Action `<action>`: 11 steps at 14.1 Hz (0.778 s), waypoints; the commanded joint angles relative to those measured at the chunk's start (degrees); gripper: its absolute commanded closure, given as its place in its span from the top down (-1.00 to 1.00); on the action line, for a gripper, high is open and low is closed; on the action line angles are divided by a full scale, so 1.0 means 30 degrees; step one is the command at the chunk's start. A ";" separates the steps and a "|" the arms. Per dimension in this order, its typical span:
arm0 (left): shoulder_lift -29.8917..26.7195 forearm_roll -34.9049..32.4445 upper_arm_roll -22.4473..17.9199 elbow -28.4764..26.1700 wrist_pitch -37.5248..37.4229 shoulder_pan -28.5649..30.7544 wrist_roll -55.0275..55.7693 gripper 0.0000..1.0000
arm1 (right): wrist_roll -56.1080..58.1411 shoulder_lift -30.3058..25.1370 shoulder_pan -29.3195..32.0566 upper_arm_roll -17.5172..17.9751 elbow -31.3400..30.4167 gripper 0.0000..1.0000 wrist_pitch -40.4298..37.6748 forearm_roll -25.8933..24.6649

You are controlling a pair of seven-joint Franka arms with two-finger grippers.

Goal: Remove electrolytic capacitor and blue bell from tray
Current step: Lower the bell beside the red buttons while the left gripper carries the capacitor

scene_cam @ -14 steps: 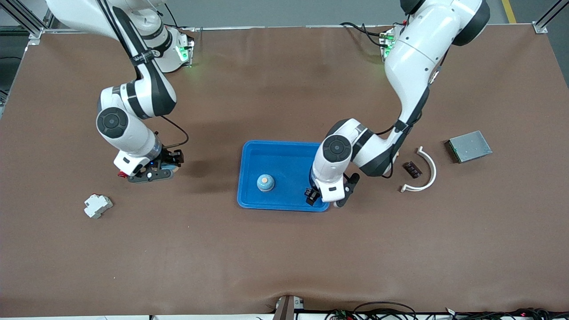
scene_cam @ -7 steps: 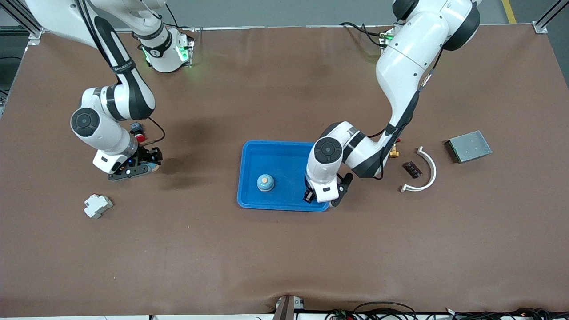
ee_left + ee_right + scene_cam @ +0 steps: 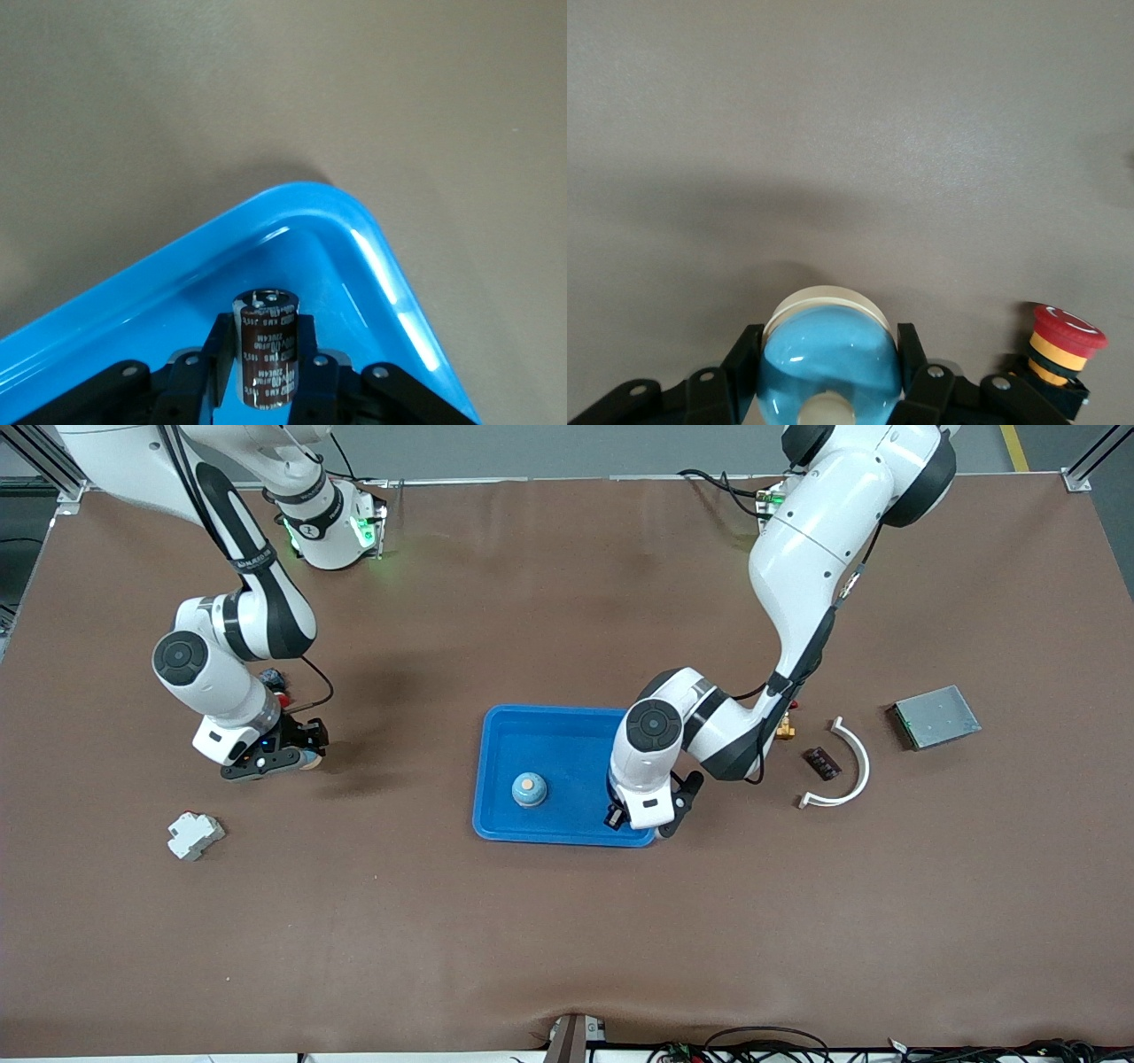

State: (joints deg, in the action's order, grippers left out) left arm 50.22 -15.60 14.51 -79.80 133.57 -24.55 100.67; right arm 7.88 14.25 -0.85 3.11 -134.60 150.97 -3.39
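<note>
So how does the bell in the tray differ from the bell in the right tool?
The bell in the tray sits free on the blue tray floor, untouched; the bell in the right tool is clamped between its fingers, over bare table toward the right arm's end. The tray bell stands apart from other items; the held bell is beside a red emergency button. Both are blue domes with a pale knob on top.

My left gripper (image 3: 266, 372) is low over the tray's corner toward the left arm's end, fingers (image 3: 211, 354) clamped on the capacitor (image 3: 266, 359). My right gripper (image 3: 828, 376) is raised clear of the surface, toward the right arm's end, closed around the bell (image 3: 829, 354).
</note>
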 commanded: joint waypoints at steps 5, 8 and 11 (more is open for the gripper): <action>-0.3343 0.0159 0.0027 0.0232 -0.4553 0.0533 -0.4162 -1.00 | 0.0391 0.2483 0.0314 0.0252 -0.0076 -1.00 0.2819 0.0250; -0.4986 0.2437 0.0086 0.0085 -0.6050 0.2756 -0.8258 -1.00 | 0.0128 0.2721 0.0138 0.0252 -0.0018 -1.00 0.2999 0.0250; -0.6159 0.2972 0.0115 -0.0935 -0.8075 0.5245 -1.2856 -1.00 | 0.0097 0.2897 0.0226 0.0252 0.0304 1.00 0.2911 0.0250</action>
State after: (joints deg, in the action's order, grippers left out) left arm 34.73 -8.34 14.38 -78.25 110.84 -13.05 69.76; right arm 7.87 21.98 -0.88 3.23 -134.55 159.49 -3.38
